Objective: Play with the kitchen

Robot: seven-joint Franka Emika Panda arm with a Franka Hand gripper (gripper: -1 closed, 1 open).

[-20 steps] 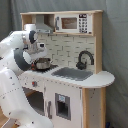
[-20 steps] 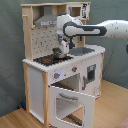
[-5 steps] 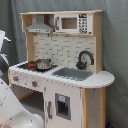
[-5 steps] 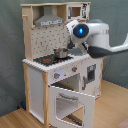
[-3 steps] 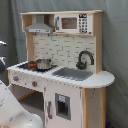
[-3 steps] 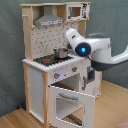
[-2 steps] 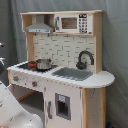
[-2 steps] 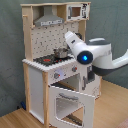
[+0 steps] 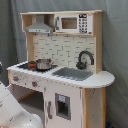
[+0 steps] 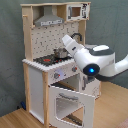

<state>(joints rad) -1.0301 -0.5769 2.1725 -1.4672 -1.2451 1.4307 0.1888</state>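
The kitchen (image 10: 50,75) stands with its oven door (image 10: 70,102) hanging open (the gripper's state I cannot tell).

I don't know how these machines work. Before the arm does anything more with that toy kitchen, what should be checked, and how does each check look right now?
1. Oven door position: it hangs open and tilted outward in the second exterior view. Not ok if the arm sweeps low.
2. Pot on the stovetop: upright and set on the burner. Ok.
3. Arm clearance: it stands in front of the counter, above the open door. Whether it touches the kitchen: cannot tell.
4. Claw state: not seen in either view. Cannot tell.
5. Sink and faucet: nothing visible in the basin, faucet upright. Ok.
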